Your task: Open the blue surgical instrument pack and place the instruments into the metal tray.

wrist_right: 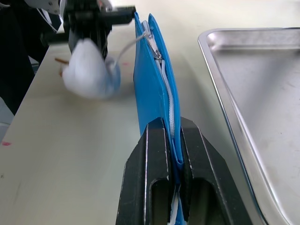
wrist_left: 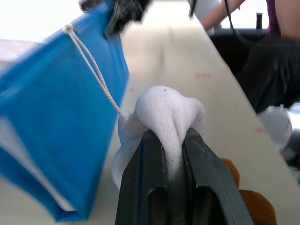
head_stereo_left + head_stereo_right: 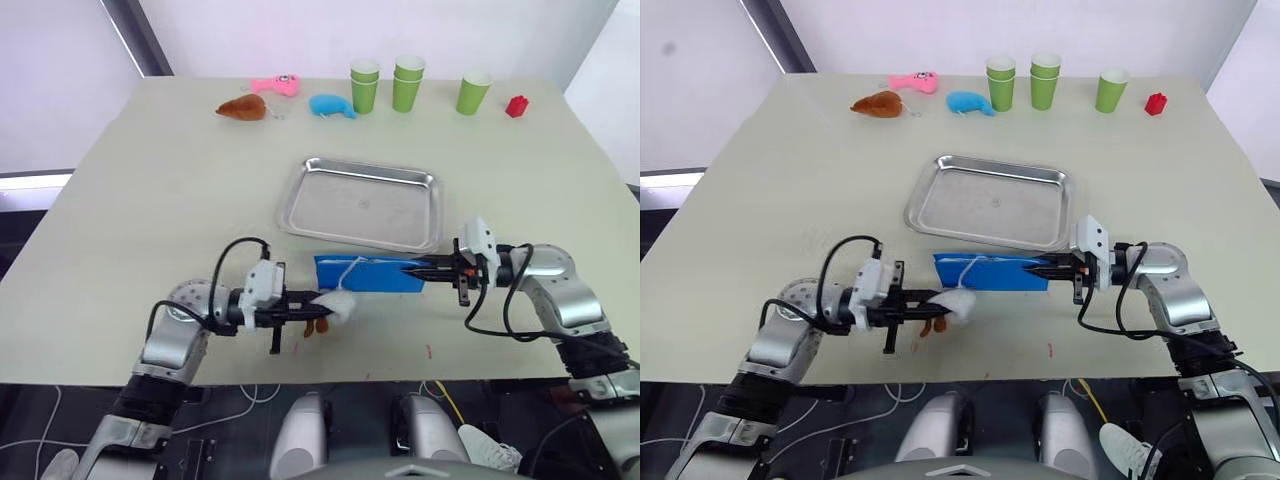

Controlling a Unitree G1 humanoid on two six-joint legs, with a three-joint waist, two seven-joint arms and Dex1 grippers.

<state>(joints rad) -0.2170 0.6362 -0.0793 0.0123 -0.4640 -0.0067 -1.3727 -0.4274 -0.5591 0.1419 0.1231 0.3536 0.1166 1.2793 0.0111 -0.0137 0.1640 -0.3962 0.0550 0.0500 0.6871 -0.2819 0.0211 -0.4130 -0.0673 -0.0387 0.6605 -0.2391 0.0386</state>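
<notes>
Right gripper pinches pack (image 3: 368,274), apparently zipped.

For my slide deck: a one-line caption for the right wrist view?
Right end effector clamps the zipped blue pack on edge beside the empty metal tray.

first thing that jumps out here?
The blue surgical instrument pack, stretched between both arms at the table's near edge: the right pincer clamps its zipper end, the left pincer grips a white fluffy pull corded to its other end. Just behind lies the metal tray, holding nothing.
</notes>
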